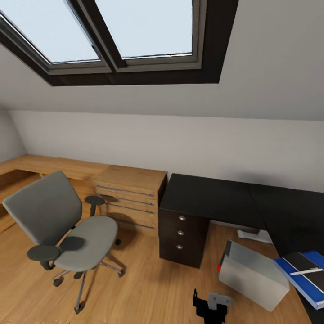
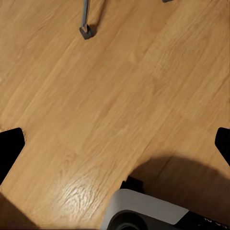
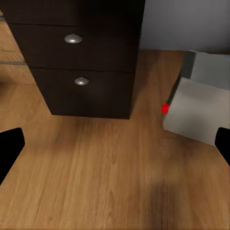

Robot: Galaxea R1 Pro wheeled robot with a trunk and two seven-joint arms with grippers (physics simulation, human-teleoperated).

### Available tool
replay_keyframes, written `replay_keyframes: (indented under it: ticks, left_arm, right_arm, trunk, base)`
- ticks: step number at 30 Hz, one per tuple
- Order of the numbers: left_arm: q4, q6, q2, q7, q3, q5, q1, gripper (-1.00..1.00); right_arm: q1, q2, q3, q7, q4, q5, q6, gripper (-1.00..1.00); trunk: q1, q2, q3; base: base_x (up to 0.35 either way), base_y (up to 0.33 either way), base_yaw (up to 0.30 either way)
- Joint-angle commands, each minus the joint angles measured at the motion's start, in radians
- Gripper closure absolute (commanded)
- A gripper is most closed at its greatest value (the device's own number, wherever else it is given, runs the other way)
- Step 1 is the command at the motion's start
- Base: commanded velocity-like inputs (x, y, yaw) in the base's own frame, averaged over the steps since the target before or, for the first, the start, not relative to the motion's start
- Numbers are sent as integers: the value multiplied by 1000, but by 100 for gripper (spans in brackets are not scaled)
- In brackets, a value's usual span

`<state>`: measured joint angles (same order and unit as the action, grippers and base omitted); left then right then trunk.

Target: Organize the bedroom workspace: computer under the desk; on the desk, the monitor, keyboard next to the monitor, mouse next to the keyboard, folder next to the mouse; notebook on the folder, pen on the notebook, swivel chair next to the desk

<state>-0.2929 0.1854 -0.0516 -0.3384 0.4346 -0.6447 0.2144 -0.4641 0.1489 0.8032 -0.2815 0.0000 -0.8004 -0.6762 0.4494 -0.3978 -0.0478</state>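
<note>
Chair [image 1: 67, 225] sits far on my left, well apart from desk [image 1: 234, 198]. Seat bare. Left end effector [image 2: 115, 143] nearer, fingers wide. Right end effector [image 3: 115, 143] wide too, facing computer [image 3: 199, 108].

the wooden floor [image 1: 148, 288] carried the swivel chair [image 1: 67, 225] on its chrome star base, well to the left of the dark three-drawer unit [image 1: 182, 234], and the light-wood drawer chest [image 1: 130, 198] stood just beside that unit on the same side. right of the unit, the light grey computer [image 1: 254, 274] sat on the floor with a red spot on the end facing the unit, and a small white object [image 1: 249, 234] lay on the floor beyond it. the black desk [image 1: 225, 198] stretched rightward from above the unit, and at its far right end lay a blue folder [image 1: 308, 281] with a black notebook [image 1: 306, 265] on it and a white pen [image 1: 306, 271] on top.
</note>
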Motion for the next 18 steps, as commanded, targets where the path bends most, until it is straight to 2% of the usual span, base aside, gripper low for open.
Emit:
replay_keyframes:
  ticks: [1,18]
  left_arm:
    - [0,3,-1,-6,9,-9,1,-100]
    - [14,4,-5,-7,6,-9,0,-100]
  right_arm:
    - [0,0,8,-9,0,-1,0,-100]
    - [0,-4,4,-9,1,-7,8,-100]
  trunk:
    - [1,-2,-2]
    - [1,-2,-2]
  base:
    - [-1,0,282]
    - [0,0,287]
